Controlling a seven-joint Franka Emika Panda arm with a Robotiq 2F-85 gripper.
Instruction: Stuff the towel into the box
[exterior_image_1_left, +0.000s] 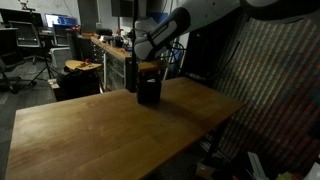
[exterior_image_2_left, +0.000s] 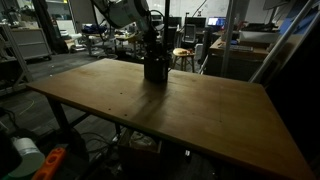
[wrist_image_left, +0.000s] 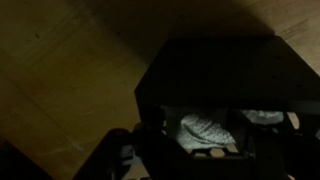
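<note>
A black box (exterior_image_1_left: 148, 91) stands on the wooden table (exterior_image_1_left: 90, 135), near its far edge; it also shows in the other exterior view (exterior_image_2_left: 156, 71). My gripper (exterior_image_1_left: 148, 67) is directly above the box's open top, its fingers reaching into it (exterior_image_2_left: 153, 53). In the wrist view the box (wrist_image_left: 215, 65) fills only the right part of the frame. A pale grey knitted towel (wrist_image_left: 205, 130) lies low inside it, between my dark fingers (wrist_image_left: 205, 152). A second pale bit of the towel (wrist_image_left: 262, 117) shows to the right. The fingers are opening and do not grip the towel.
The table (exterior_image_2_left: 190, 115) is wide and bare around the box. Behind it are workbenches, chairs and lab clutter (exterior_image_1_left: 95, 50). A patterned screen (exterior_image_1_left: 275, 70) stands beside the table. The table edge is close behind the box.
</note>
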